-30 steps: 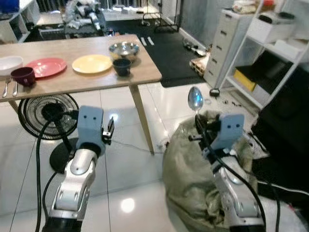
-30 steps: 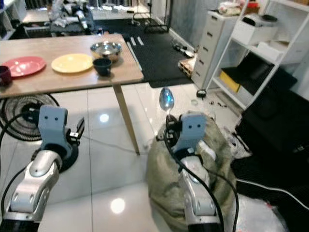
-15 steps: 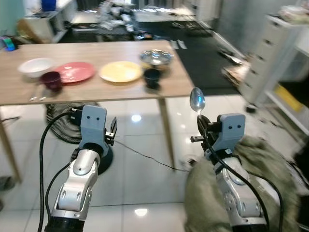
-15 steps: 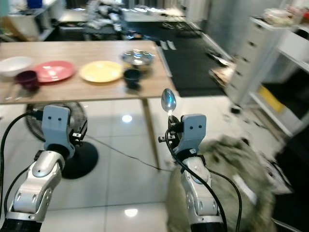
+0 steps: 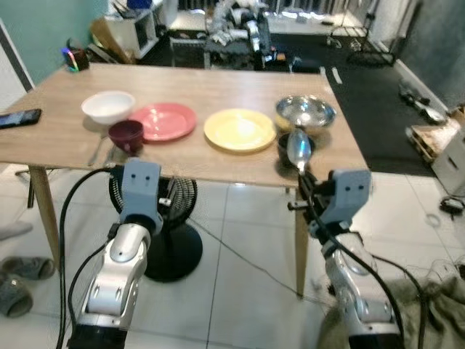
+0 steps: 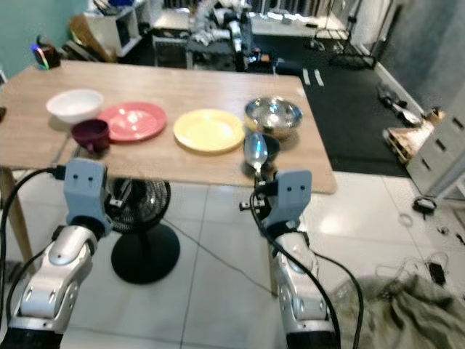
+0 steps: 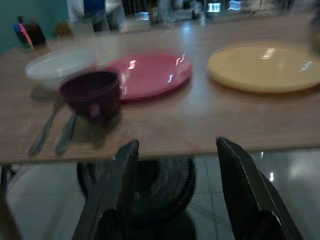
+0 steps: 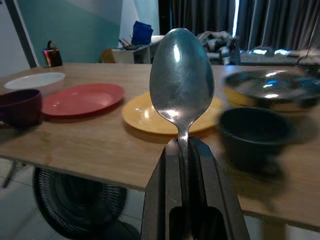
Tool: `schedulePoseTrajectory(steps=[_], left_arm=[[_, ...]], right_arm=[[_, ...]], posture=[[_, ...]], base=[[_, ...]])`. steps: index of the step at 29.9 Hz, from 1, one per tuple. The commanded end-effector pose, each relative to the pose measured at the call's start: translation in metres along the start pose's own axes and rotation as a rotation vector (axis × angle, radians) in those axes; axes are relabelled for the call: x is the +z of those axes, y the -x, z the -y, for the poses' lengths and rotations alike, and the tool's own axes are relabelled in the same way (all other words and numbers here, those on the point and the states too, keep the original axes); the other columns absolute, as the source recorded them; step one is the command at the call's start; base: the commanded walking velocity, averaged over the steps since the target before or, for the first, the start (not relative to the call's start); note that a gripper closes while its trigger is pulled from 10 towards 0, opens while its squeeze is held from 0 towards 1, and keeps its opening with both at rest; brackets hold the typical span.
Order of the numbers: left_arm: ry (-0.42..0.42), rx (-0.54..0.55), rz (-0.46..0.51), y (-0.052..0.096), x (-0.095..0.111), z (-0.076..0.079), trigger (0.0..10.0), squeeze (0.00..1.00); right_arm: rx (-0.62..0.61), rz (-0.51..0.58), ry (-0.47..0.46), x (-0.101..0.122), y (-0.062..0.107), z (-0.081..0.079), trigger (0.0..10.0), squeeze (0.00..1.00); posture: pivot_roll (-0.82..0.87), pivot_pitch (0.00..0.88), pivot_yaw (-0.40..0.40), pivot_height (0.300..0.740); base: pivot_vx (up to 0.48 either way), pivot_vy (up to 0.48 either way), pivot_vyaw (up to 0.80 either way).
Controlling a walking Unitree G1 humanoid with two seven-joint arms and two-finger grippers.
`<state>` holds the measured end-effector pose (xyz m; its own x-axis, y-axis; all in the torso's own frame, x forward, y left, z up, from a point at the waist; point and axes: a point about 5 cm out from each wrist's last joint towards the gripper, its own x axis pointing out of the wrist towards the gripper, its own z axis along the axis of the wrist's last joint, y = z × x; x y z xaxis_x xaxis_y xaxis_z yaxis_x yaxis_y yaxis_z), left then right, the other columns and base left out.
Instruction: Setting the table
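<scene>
Before the wooden table (image 5: 65,142) with its plates and bowls, the right gripper (image 8: 183,150) pinches a spoon (image 8: 181,80) upright by its thin handle, light, stiff, probably slippery metal, while the left gripper (image 7: 172,150) stands open.

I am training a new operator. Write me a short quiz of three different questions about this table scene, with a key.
1. True or false: the right gripper holds a spoon with its bowl end up.
2. Which dish lies between the red plate and the steel bowl? A) white bowl B) yellow plate C) phone
3. Fill in: the left gripper's jaws are ____.

Key: 1 true; 2 B, the yellow plate; 3 open.
</scene>
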<state>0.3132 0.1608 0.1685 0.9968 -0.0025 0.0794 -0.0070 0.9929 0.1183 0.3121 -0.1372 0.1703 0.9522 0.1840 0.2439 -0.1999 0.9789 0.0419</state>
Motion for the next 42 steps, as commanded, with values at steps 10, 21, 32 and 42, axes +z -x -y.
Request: schedulePoseTrajectory(steps=[10,21,32,42], left_arm=[[0.002,-0.003,-0.009,0.001,-0.002,0.001,10.0,0.00],[0.002,-0.007,-0.011,0.002,-0.003,0.001,10.0,0.00],[0.028,-0.165,-0.012,0.011,-0.002,0.010,10.0,0.00],[0.072,-0.290,-0.012,0.016,0.014,0.004,10.0,0.00]], right_arm=[[-0.139,0.016,0.025,0.004,0.000,0.022,10.0,0.00],[-0.194,0.018,0.031,0.006,0.002,0.033,10.0,0.00],[-0.222,-0.013,0.053,0.004,0.005,0.037,10.0,0.00],[-0.152,-0.121,0.093,-0.008,0.008,0.025,10.0,0.00]], posture=[[-0.04,0.000,0.085,0.740],[-0.04,0.000,0.086,0.740],[-0.03,0.000,0.087,0.740],[-0.01,0.000,0.079,0.740]], base=[[0.479,0.000,0.00],[0.467,0.000,0.00],[0.202,0.000,0.00],[0.000,0.000,0.00]])
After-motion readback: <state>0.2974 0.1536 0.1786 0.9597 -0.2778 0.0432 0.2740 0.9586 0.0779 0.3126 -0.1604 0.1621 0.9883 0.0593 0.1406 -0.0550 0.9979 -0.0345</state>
